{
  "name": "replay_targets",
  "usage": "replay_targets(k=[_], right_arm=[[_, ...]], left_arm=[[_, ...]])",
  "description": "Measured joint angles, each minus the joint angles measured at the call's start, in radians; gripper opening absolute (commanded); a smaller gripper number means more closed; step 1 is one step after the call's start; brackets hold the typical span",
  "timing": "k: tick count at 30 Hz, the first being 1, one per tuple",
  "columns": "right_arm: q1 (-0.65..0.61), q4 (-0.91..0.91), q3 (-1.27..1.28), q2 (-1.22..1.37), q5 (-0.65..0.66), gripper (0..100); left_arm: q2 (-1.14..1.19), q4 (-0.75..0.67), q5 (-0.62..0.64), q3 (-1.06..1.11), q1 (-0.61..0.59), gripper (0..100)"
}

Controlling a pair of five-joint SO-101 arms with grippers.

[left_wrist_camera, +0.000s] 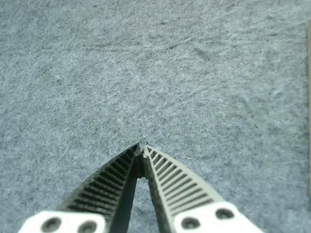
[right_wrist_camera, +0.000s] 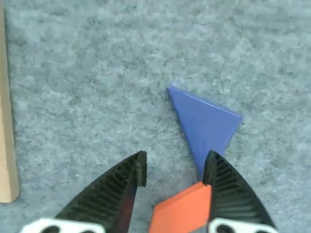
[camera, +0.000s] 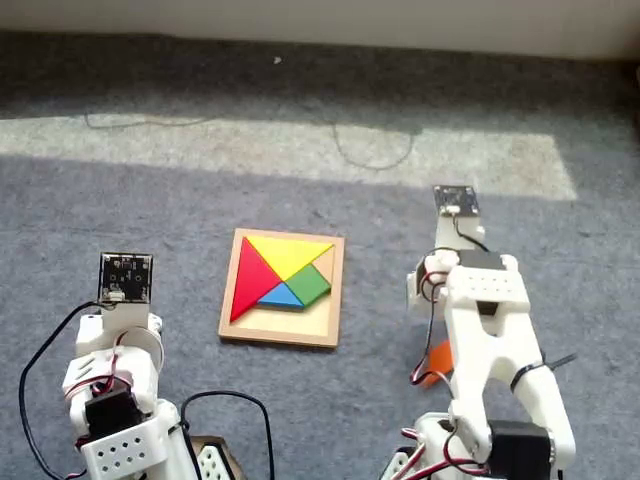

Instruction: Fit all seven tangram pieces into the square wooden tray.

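The right arm's fingers (right_wrist_camera: 121,189) stand open with nothing clamped, low over the grey surface (right_wrist_camera: 97,58). The orange piece (right_wrist_camera: 182,211) lies flat in the gap between them, pressed up to the inner side of one finger and well short of the other. Its long edge runs slantwise across the gap rather than square to it, so a straight close would likely catch it on a corner and turn it. Just past the fingertips lies the blue triangle (right_wrist_camera: 206,124), flat on the surface. Its narrow corner points back toward the orange piece, touching it or nearly so; I cannot tell which. Off to the side, apart from both loose pieces, runs one edge of the wooden tray (right_wrist_camera: 7,145). In the high view the tray (camera: 280,337) sits between the two arms and holds a red triangle (camera: 250,280), a yellow triangle (camera: 287,255), a green piece (camera: 310,285) and a small blue one (camera: 283,296). Bare wood is left along its near and right sides. The left arm's fingers (left_wrist_camera: 170,177) are closed tip to tip on nothing over bare surface, on the tray's far side from the loose pieces, so the right arm is plainly the nearer one.
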Motion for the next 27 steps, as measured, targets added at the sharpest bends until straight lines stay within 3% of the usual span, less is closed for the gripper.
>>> replay_targets(k=[9,20,27], right_arm=[[0.055,0.048,-0.138,0.008,0.074,26.6],[0.077,0.032,-0.143,0.259,0.089,26.5],[0.078,-0.018,-0.157,0.284,0.089,19.8]], left_arm=[[0.000,0.000,0.000,0.000,0.000,1],[0.000,0.000,0.000,0.000,0.000,1],[0.000,0.000,0.000,0.000,0.000,1]])
